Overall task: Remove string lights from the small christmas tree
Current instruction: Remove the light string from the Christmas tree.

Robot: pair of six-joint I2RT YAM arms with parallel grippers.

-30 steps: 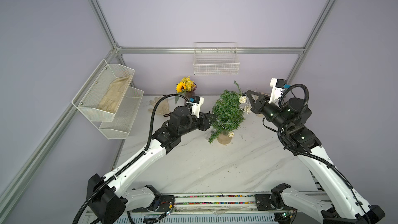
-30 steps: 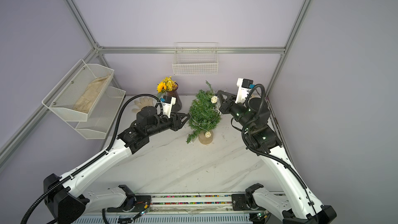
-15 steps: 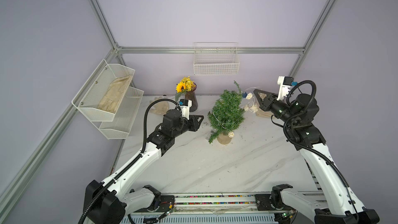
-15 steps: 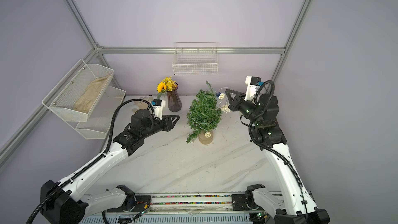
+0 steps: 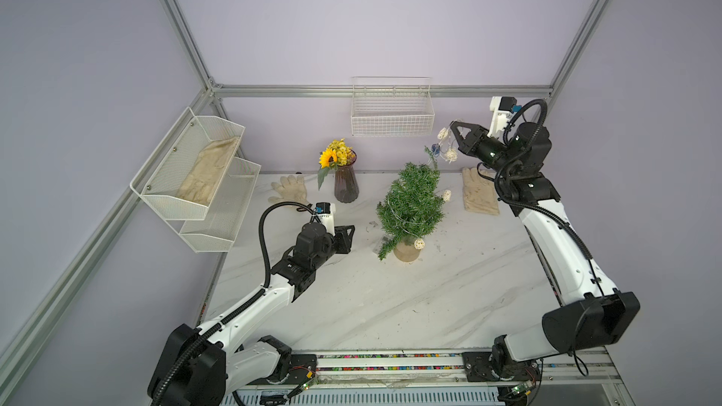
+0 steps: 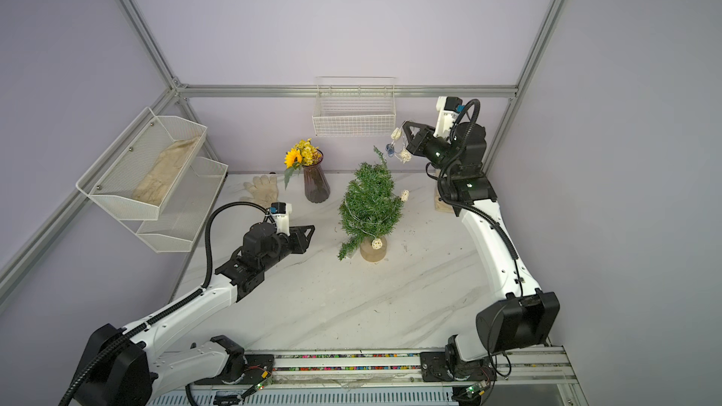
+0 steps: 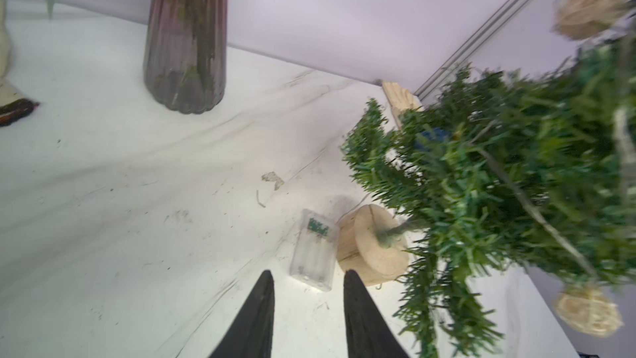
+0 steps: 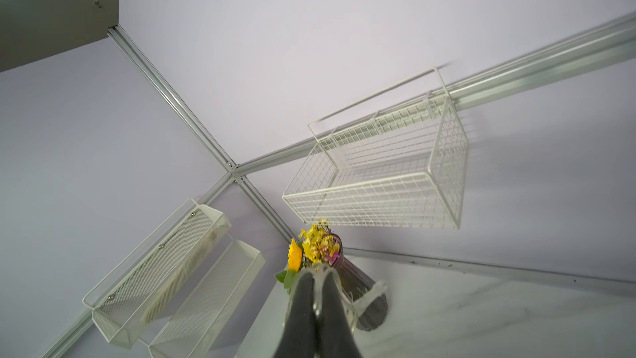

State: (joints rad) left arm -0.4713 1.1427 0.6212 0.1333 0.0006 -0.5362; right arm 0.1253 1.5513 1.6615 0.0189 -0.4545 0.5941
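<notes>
The small christmas tree (image 5: 414, 201) stands on its round wooden base (image 5: 406, 253) mid-table, also seen in the other top view (image 6: 369, 201). The string lights' (image 5: 451, 155) thin wire still winds round the tree, with cream balls on its side (image 5: 447, 194) and near the base (image 5: 419, 244). My right gripper (image 5: 453, 124) is raised beyond the tree top, shut on the wire, with cream and blue balls dangling below it. Its fingers (image 8: 303, 291) press together on the clear strand. My left gripper (image 5: 349, 234) hovers left of the tree, open and empty. The clear battery box (image 7: 313, 253) lies beside the base (image 7: 371, 246), just ahead of the left gripper (image 7: 308, 275).
A dark vase of yellow flowers (image 5: 345, 185) stands behind the left gripper. Gloves lie at the back left (image 5: 289, 187) and back right (image 5: 479, 191). A wire basket (image 5: 392, 119) hangs on the back wall just left of the right gripper. A two-tier mesh shelf (image 5: 195, 173) is mounted on the left wall.
My right gripper has risen and drawn back from the tree top, carrying the strand and its balls up. My left gripper has pulled back left from the tree and narrowed slightly.
</notes>
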